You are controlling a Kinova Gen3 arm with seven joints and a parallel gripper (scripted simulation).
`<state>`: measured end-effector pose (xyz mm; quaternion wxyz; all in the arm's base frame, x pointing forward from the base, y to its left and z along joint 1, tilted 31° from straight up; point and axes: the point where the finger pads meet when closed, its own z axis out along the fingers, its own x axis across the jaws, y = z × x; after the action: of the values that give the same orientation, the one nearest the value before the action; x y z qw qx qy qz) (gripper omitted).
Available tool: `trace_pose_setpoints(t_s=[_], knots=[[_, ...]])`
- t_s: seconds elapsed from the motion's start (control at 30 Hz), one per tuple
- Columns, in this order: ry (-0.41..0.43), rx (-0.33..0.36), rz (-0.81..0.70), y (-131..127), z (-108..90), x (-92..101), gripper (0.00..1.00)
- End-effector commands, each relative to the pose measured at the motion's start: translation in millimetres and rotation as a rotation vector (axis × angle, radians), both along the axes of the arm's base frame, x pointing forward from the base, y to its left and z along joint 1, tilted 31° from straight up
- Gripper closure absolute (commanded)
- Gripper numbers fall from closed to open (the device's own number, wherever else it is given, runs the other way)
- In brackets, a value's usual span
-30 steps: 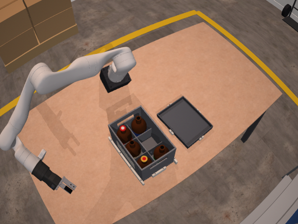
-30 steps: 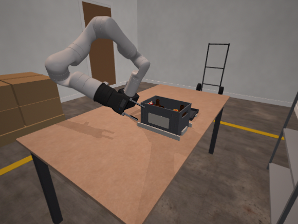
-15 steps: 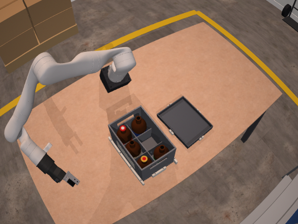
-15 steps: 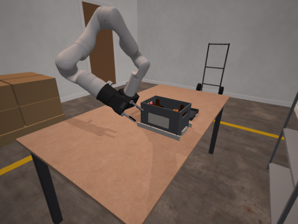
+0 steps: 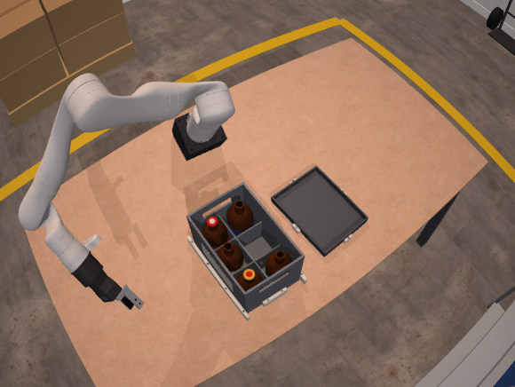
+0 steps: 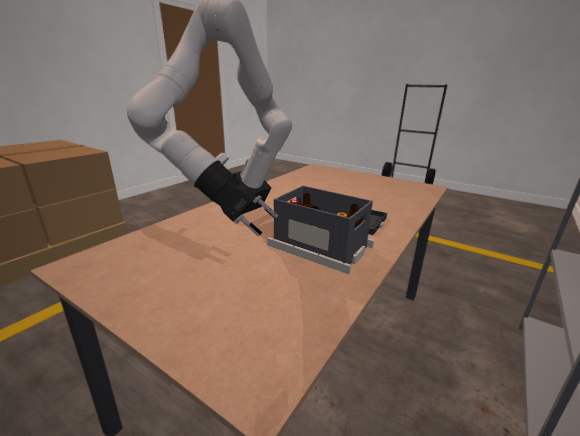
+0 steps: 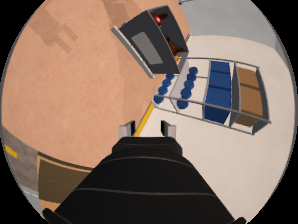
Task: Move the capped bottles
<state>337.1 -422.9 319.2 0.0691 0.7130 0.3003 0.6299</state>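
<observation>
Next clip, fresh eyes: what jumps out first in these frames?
The big white arm loops out from its base and back over the table's near-left side, its open gripper empty and well short of the crate. The dark crate mid-table holds five brown bottles; two stand out by their caps, one red-capped at a far corner, one yellow-and-red-capped at the near end. Beside it lies the tray, with no bottles.

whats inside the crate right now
The crate has six cells. Five hold brown bottles: one red-capped, one yellow-capped, three open. One cell is empty. The bottles' lower parts are hidden by the dividers.
</observation>
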Motion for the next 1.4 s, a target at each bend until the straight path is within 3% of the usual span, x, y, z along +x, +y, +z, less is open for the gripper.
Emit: trace_pose_setpoints(t_s=[0.0, 0.4, 1.37], knots=[[0.027, 0.000, -0.016, 9.3, 1.3, -5.2, 0.00], [0.126, 0.040, -0.078, 34.7, -16.0, -15.9, 0.00], [0.403, 0.128, -0.256, 120.7, -19.6, -24.3, 0.00]])
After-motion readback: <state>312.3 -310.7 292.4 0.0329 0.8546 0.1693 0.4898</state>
